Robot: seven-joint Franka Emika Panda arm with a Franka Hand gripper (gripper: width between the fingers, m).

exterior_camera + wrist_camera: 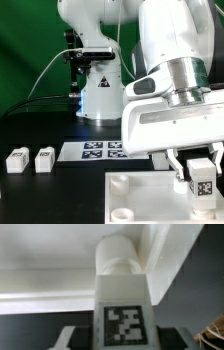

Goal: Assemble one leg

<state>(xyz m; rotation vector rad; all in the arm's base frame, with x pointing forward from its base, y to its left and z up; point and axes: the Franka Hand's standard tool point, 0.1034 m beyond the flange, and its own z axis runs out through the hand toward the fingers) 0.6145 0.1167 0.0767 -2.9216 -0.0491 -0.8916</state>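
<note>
My gripper (201,172) is shut on a white leg (201,180) with a black-and-white tag, held upright over the right corner of the large white panel (140,196) in the exterior view. In the wrist view the leg (122,291) runs from between my fingers (75,337) to the panel's corner (60,286), its round far end close to or touching the raised rim. Two more legs (18,159) (44,157) lie on the black table at the exterior view's left.
The marker board (102,151) lies flat on the table behind the panel. The robot base (100,95) stands at the back, with a green backdrop behind it. A round socket (120,213) shows at the panel's near left corner.
</note>
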